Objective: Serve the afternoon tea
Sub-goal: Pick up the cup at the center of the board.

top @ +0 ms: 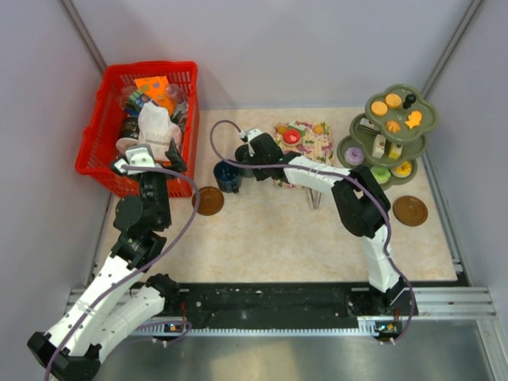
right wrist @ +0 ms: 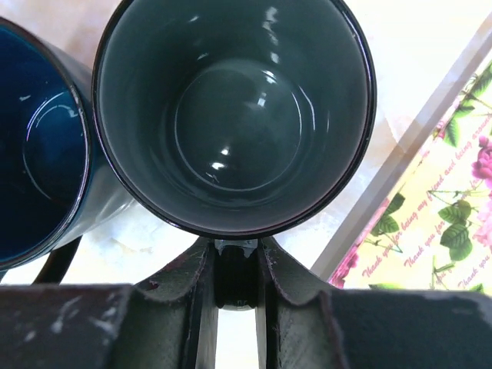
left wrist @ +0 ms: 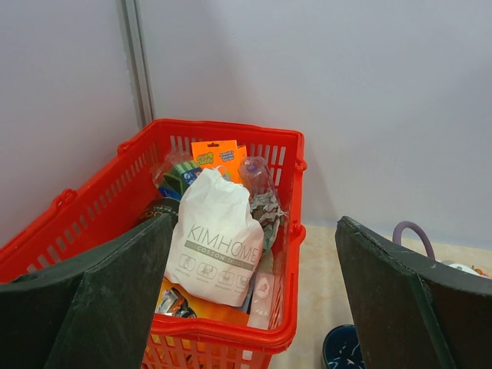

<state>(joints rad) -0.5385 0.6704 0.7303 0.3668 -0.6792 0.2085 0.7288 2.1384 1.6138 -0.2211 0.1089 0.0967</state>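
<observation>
Right fingers [right wrist: 201, 286] are clamped on the handle of the glossy dark-green ceramic mug [right wrist: 234, 115]. It stands toward the desk's [top: 262, 238] far edge, hemmed between the navy ceramic mug [right wrist: 38, 154] just beside it and the floral paper sheet [right wrist: 461, 215]. Left fingers [left wrist: 115, 292] gape wide over the red plastic basket [left wrist: 223, 129] at the far-left corner.

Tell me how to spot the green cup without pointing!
Start at the red basket in the far left corner. Just right of it stand two mugs side by side. The dark-green mug is the one nearer the flowery paper, its handle pinched by the right gripper; its neighbour is a navy mug.
</observation>
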